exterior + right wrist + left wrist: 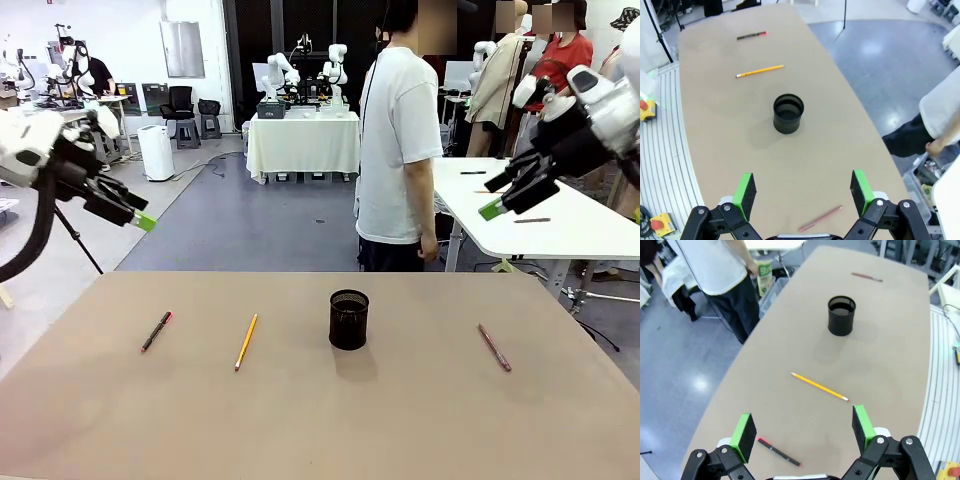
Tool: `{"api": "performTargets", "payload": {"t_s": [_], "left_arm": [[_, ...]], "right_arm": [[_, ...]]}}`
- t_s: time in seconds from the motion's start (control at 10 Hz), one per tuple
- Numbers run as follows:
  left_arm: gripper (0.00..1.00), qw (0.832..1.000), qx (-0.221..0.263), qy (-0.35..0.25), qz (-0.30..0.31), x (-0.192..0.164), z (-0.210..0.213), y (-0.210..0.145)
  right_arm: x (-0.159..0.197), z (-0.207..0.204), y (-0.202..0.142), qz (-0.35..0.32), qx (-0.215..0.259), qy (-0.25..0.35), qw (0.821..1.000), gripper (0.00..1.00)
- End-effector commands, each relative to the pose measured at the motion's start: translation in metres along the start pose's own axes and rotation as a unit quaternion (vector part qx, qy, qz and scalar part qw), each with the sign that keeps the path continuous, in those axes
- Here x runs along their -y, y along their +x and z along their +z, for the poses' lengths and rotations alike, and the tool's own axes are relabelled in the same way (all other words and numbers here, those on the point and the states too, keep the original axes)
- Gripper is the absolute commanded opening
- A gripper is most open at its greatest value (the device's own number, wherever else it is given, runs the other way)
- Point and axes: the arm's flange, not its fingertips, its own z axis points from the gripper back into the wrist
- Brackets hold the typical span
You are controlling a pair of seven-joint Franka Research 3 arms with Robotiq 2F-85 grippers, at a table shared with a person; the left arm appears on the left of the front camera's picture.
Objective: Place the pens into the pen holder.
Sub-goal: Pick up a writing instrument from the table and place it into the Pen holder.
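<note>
Lower left, black pen [157, 331]: lying slantwise, nearest the left fingers [746, 436], which are hanging wide.
Lower right, brown pen [494, 347]: lying nearest right fingers [860, 191], hanging wide.

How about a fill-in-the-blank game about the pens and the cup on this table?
1. The pencil between the black pen and the pen holder is ____.
2. The left gripper and right gripper both have ____ jaws.
3. The reddish-brown pen lies on the robot's ____ of the pen holder.
Missing words: yellow, open, right.
</note>
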Motion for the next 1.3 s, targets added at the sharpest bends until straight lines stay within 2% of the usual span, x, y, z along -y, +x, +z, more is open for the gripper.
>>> {"api": "performTargets", "payload": {"t_s": [0.0,0.8,0.9,1.0,1.2], "left_arm": [[1.00,1.000,0.019,-0.008,-0.018,-0.015,0.009,0.002],[1.00,0.999,0.039,-0.001,-0.027,-0.025,0.030,0.017],[1.00,0.999,0.033,-0.003,-0.030,-0.022,0.027,0.015],[1.00,1.000,0.024,0.005,-0.016,-0.024,0.030,0.017],[1.00,1.000,0.024,0.005,-0.016,-0.024,0.030,0.017]], "right_arm": [[0.020,0.012,0.001,0.010,0.025,0.006,1.000,1.00],[0.040,0.036,-0.014,-0.013,0.056,-0.015,0.998,1.00],[0.042,0.036,-0.015,-0.023,0.056,-0.025,0.998,1.00],[0.033,0.035,-0.015,-0.021,0.036,-0.015,0.999,1.00],[0.033,0.035,-0.015,-0.021,0.036,-0.015,0.999,1.00]]}}
